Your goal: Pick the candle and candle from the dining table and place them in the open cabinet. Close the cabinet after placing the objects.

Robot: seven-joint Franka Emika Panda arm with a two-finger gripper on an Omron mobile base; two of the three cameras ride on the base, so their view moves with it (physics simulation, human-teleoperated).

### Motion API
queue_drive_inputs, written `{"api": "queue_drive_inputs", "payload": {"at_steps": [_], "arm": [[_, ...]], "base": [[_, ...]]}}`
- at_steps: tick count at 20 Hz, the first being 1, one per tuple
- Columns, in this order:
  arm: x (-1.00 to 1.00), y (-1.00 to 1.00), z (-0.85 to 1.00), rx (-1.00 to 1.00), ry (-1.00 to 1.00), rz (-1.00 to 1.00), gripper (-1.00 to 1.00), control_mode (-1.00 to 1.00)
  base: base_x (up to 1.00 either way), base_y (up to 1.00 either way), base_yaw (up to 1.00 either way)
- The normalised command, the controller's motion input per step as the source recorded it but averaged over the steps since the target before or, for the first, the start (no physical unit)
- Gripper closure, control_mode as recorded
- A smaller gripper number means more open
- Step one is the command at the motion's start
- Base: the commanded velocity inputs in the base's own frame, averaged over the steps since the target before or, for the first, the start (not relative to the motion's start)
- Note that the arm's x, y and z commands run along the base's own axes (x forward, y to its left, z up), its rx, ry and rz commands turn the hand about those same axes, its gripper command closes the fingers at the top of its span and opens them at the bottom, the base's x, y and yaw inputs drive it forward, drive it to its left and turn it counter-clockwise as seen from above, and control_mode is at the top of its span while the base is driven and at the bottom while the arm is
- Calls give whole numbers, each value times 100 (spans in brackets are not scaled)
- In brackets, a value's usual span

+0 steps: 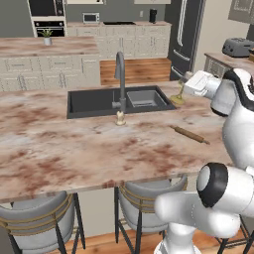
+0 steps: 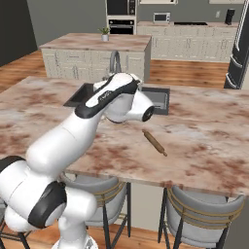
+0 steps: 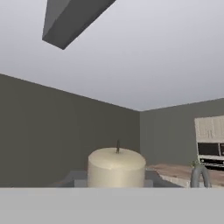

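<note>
- Dining table (image 1: 74, 149): long pink-brown marbled top, dark rectangular sink (image 1: 99, 101) set into it, curved grey tap (image 1: 120, 82) rising at the sink's near edge.
- Short candle (image 1: 120, 118): stubby and cream, upright on the stone at the foot of the tap, just in front of the sink rim. Nothing touches it.
- Candlestick candle (image 1: 179, 93): slim brass stem and round foot, at the right end of the sink, directly against the tip of the arm's white hand. The foot seems to sit at or just above the stone; contact with the table cannot be told.
- Gripper (image 1: 184, 85): reached out level over the table toward the candlestick. In the hand view a broad cream candle top (image 3: 117, 167) with a dark wick sits close and centred at the bottom edge, where the finger tips stand.
- Jaws: drawn together; judging by the candle's place between the tips, they are clamped on the candlestick candle. The fingers themselves are hidden in both base views.
- Wooden rolling pin (image 1: 190, 134): lying on the stone to the right of the sink, well apart from both candles; also seen in the right base view (image 2: 154, 142).
- Grey stools (image 1: 34, 218) tucked under the near edge of the table.
- Behind: a smaller marble-topped island (image 1: 47, 47) with a potted plant (image 1: 47, 35).
</note>
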Motion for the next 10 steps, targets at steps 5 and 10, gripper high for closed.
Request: {"api": "queue_drive_inputs", "payload": {"at_steps": [5,10], "arm": [[-77,3,69,-6,-18,0,100,-100],[-55,52,47,-13,-12,-3,100,-100]], "base": [[0,0,0],[0,0,0]]}}
